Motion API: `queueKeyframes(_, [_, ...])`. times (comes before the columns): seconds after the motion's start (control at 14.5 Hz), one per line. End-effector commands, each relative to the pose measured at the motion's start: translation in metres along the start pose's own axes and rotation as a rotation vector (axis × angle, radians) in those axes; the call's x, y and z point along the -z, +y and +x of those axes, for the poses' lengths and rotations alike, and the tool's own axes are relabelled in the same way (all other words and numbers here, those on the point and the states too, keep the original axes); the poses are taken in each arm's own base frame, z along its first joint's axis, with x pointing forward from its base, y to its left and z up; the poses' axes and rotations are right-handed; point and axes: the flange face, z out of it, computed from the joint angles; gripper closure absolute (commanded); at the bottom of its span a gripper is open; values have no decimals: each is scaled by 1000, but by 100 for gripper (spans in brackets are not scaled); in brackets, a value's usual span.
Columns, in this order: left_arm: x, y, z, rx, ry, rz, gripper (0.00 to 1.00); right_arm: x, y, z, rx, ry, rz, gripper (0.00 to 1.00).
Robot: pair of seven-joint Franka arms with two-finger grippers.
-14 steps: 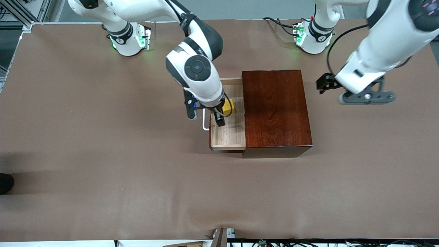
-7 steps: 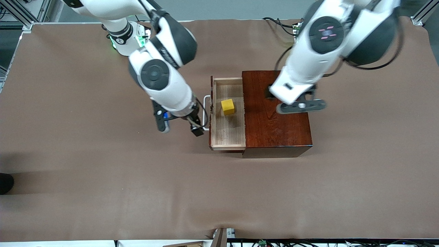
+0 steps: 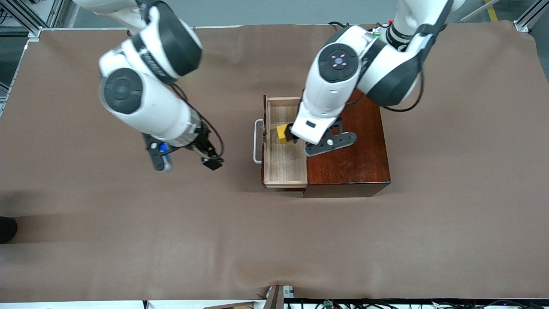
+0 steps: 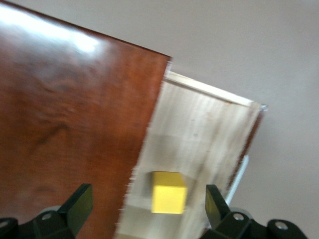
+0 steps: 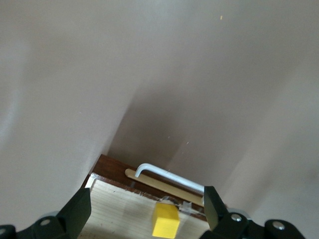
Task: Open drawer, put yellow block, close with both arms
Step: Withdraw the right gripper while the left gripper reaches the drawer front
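I am looking across the table (image 3: 128, 240). The first thing I am meeting is the box (image 3: 347, 159), with the drawer (image 3: 285, 165) sticking out of it at nine o'clock, toward the right arm's end. The drawer is standing open, its pale floor showing, and its white handle (image 3: 256, 141) is pointing at nine o'clock from the tray.

The block (image 3: 282, 132) is sitting on the drawer floor about halfway along it, close to the mouth of the box. So I am judging the first two steps done and the closing step now in hand.

The right gripper (image 3: 186, 159) is hanging over bare table at nine o'clock from the handle, well apart from it. Its fingers (image 5: 75, 214) are spread wide and holding nothing.

The left gripper (image 3: 295, 134) is hovering over the drawer at the edge of the box, just at three o'clock from the block. Its fingers (image 4: 79, 204) are also apart and empty. In the left wrist view the block is lying below and between them, untouched.

For the close, I am expecting to need the left gripper lifted clear of the tray, or the drawer will be running into it. Then the right gripper should be coming in against the drawer front and pushing toward three o'clock. The left gripper should be going round to the handle side of the drawer front to push there too.
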Motion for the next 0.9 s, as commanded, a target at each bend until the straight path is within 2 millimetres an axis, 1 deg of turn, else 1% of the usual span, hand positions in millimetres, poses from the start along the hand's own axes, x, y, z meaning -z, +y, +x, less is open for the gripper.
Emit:
queueKeyframes(0.0, [-10,39,-18,114,26,-60,0,32,15,22,92,-32,-11,0])
queueKeyframes(0.07, [-21,50,-25,173,46,-70,0,40,20,33,121,-33,-18,0])
queueKeyframes(0.14, [-27,61,-33,203,70,-86,0,52,27,42,147,-33,-18,0])
queueKeyframes(0.21, [-38,71,-42,219,92,-92,0,61,33,53,170,-33,-16,0])
queueKeyframes(0.28, [-52,80,-52,239,121,-93,0,70,40,62,195,-39,-17,0])
queueKeyframes(0.35, [-70,92,-65,261,157,-92,0,76,47,71,222,-43,-25,0])
queueKeyframes(0.48, [-83,113,-90,278,215,-109,0,93,61,85,273,-44,-29,0])
queueKeyframes(0.55, [-88,120,-98,307,222,-138,0,98,67,90,307,-46,-36,0])
queueKeyframes(0.69, [-92,132,-107,377,224,-224,0,111,82,107,368,-53,-46,0])
queueKeyframes(0.76, [-100,137,-116,385,223,-238,0,116,89,113,390,-57,-54,0])
queueKeyframes(0.83, [-107,139,-119,386,222,-242,0,121,96,116,414,-60,-64,0])
